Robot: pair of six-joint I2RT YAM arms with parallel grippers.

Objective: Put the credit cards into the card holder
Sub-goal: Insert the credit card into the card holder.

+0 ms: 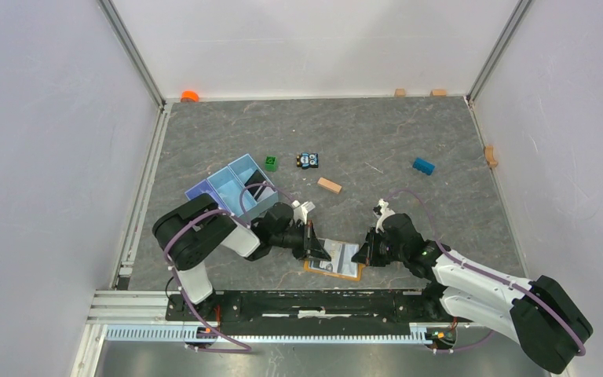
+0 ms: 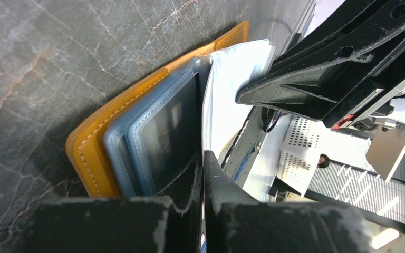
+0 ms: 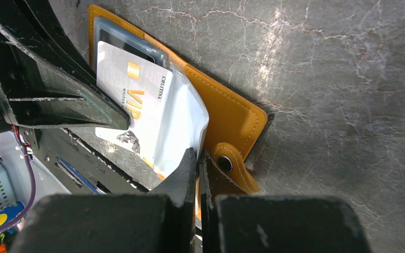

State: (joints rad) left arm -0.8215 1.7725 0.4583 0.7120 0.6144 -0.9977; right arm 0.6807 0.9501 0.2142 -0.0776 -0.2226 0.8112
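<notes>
Grey marbled tabletop (image 1: 408,141): orange card holder (image 3: 232,113), open at near edge between arms. Right gripper (image 3: 198,168) closed, pinching clear sleeve (image 3: 182,113) to steady it. Left gripper (image 2: 202,163) closed beside white VIP card (image 3: 137,100), likely seating it; grip unclear.

walls (image 1: 306,39): plain white panels, three sides
posts (image 1: 132,51): metal corner struts
worktop (image 1: 408,133): grey, marbled
light: even, soft

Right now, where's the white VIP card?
The white VIP card lies on the open orange leather card holder, between the left gripper and right gripper, low centre in the top view.
</notes>
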